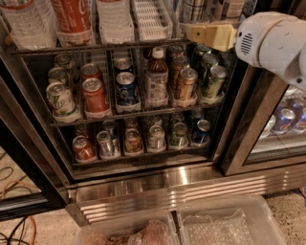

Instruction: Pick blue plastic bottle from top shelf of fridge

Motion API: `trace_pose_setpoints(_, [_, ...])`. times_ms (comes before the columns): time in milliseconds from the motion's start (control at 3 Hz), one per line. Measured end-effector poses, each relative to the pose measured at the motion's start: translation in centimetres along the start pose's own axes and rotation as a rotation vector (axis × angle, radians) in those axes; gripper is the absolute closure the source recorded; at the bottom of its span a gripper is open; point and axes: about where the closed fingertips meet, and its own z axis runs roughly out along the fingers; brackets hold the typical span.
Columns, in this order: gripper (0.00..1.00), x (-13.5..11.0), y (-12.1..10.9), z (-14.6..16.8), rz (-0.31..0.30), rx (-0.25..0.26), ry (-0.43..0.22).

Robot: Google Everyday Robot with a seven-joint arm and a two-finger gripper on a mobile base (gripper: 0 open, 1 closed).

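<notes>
The fridge (143,184) stands open in front of me, with black frames and a ribbed steel base. The top shelf (150,19) carries white slotted lane trays. Only the lower part of the blue plastic bottle (193,8), with its blue-grey plaid label, shows at the top edge on the shelf's right side; the rest is cut off. My gripper (192,32) is a beige piece at the end of the white arm (272,40). It reaches in from the right, just below and in front of that bottle, at the shelf's front edge.
A red Coca-Cola bottle (71,16) and a clear water bottle (26,21) stand on the left of the top shelf. Lower wire racks hold several cans and a small brown bottle (157,76). Clear plastic bins (224,225) sit on the floor. Another glass door (282,124) stands to the right.
</notes>
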Motion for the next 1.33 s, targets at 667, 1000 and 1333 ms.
trace_pose_setpoints(667, [0.15, 0.2, -1.29, 0.81, -0.004, 0.015, -0.01])
trace_pose_setpoints(1000, [0.26, 0.07, -1.4, 0.64, -0.007, 0.019, -0.016])
trace_pose_setpoints(1333, [0.27, -0.08, -2.07, 1.14, -0.011, 0.037, -0.029])
